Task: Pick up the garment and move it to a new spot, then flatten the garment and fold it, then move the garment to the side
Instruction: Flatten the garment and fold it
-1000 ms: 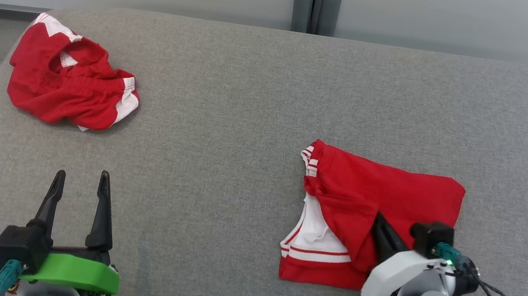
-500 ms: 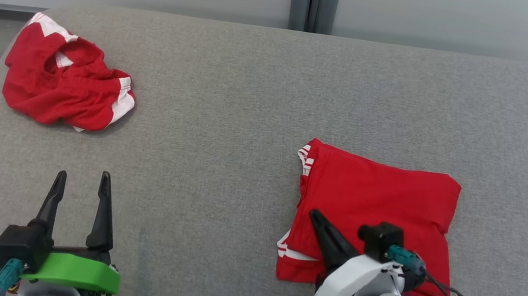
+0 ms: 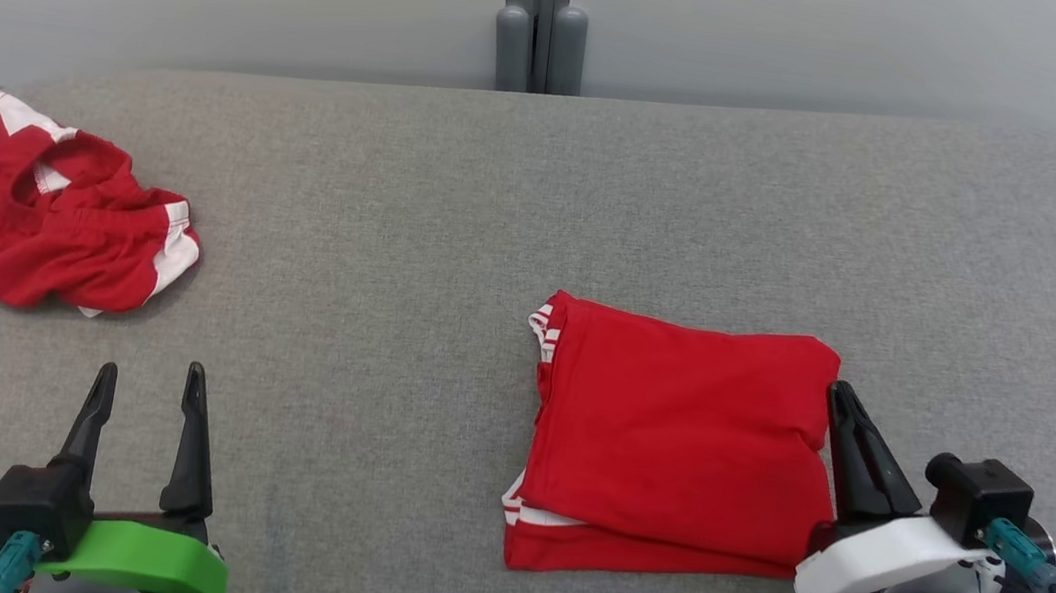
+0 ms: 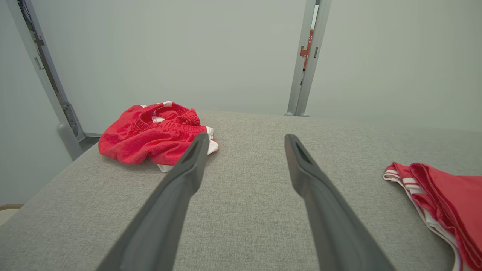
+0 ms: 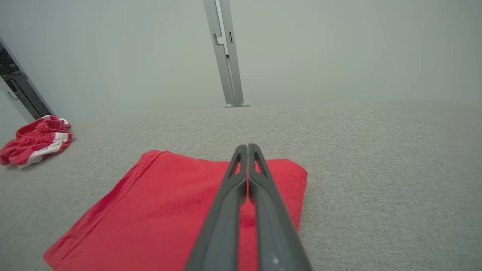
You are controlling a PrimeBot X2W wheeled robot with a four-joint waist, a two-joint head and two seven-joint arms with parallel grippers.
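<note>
Folded red garment [image 3: 683, 426] lies flat on the grey desk [image 3: 417, 212], nearer than the upright post [image 3: 540, 36] and slightly right of it. The right gripper [image 3: 840, 395], jaws closed and empty, sits further right; the left gripper [image 3: 150, 373], jaws wide apart, well left of the post. The cloth looks light, soft and limp (layers may slide apart): a pinch through every layer at one edge seems safest.
</note>
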